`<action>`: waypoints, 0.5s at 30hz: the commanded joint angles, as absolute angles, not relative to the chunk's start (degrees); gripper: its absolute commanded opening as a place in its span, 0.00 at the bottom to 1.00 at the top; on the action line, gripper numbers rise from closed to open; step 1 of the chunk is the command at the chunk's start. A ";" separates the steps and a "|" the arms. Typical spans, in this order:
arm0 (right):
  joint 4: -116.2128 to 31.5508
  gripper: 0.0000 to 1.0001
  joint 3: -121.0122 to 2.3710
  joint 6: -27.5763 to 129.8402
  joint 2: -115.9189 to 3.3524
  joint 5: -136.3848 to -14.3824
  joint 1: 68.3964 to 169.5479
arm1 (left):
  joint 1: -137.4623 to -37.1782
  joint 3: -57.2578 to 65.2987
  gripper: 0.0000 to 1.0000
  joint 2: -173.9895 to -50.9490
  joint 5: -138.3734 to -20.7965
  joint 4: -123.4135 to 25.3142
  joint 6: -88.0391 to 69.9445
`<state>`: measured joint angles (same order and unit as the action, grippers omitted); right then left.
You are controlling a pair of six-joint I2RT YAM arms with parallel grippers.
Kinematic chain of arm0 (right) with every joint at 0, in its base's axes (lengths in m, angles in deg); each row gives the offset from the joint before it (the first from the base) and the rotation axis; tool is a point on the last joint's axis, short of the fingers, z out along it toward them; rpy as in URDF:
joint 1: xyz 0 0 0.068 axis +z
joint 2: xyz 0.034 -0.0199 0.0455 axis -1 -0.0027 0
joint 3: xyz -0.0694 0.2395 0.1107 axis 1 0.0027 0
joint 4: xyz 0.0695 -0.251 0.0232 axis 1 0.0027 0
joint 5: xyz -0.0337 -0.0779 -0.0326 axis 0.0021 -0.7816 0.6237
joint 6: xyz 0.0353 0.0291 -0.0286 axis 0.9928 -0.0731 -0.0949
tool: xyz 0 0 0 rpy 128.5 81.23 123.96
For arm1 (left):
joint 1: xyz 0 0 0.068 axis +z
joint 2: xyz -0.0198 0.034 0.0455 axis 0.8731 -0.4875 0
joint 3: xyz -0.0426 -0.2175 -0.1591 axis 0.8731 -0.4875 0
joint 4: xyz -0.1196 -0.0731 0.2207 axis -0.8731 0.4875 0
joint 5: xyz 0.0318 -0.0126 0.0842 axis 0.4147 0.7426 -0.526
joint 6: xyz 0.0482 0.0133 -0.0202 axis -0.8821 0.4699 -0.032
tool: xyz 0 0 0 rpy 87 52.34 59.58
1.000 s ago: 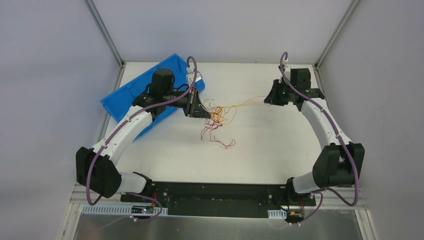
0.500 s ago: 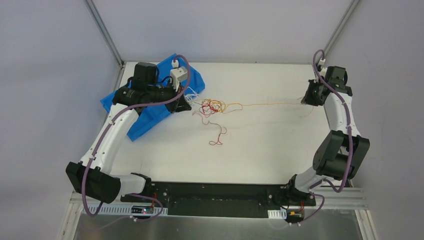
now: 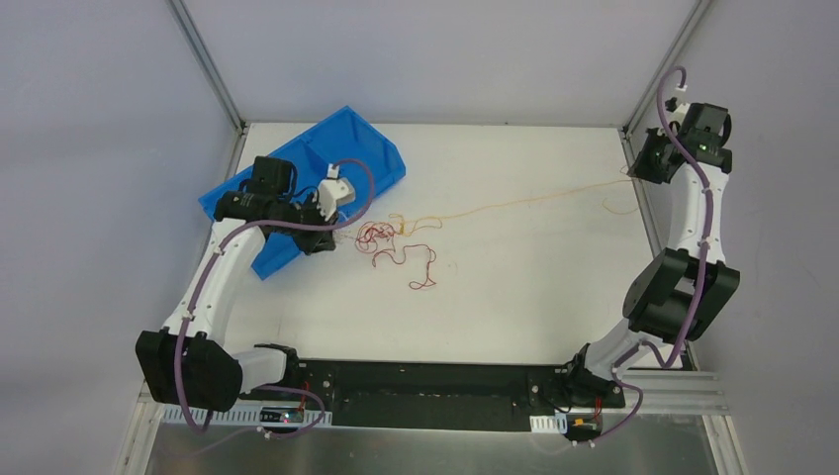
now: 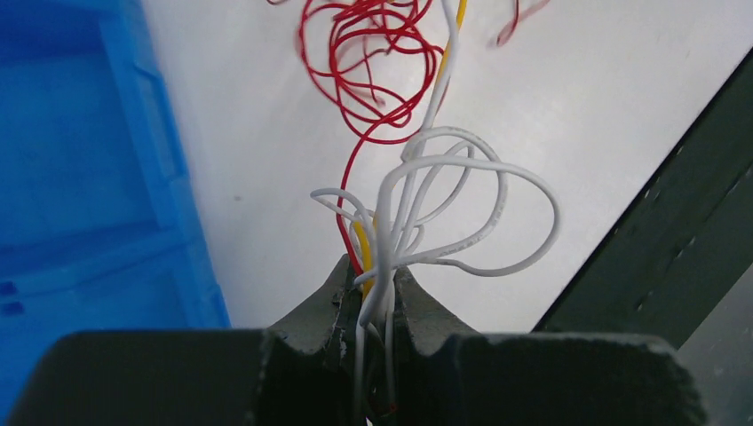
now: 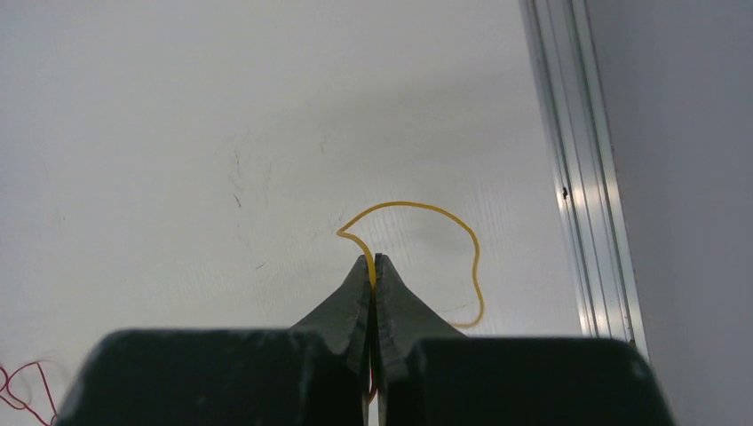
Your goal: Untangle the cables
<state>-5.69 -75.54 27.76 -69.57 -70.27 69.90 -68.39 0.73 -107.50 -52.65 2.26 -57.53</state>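
A tangle of thin red, orange-yellow and white cables lies left of the table's middle. My left gripper is at its left edge, beside the blue bin, shut on a bunch of white cables with a yellow and a red one among them. Red loops hang beyond the bunch. My right gripper is at the far right edge of the table, shut on an orange-yellow cable. That cable runs nearly straight from the tangle to it, and its free end curls past the jaws.
A blue bin lies tilted at the back left, under the left arm. Metal frame posts stand at the back corners, and a rail runs along the table's right edge close to the right gripper.
My right gripper has moved right and back to the table's far right edge, pulling the orange-yellow cable out long. My left gripper has moved left and nearer with the tangle.
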 commanded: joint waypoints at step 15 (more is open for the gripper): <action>-2.69 0.00 -94.23 32.59 -72.81 -66.82 66.56 | -64.87 -14.83 0.00 -113.24 -68.39 3.60 -79.03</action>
<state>-2.76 -87.26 31.26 -71.56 -67.28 68.70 -67.28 -11.07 -112.24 -63.62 4.06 -73.16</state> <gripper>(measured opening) 0.009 0.102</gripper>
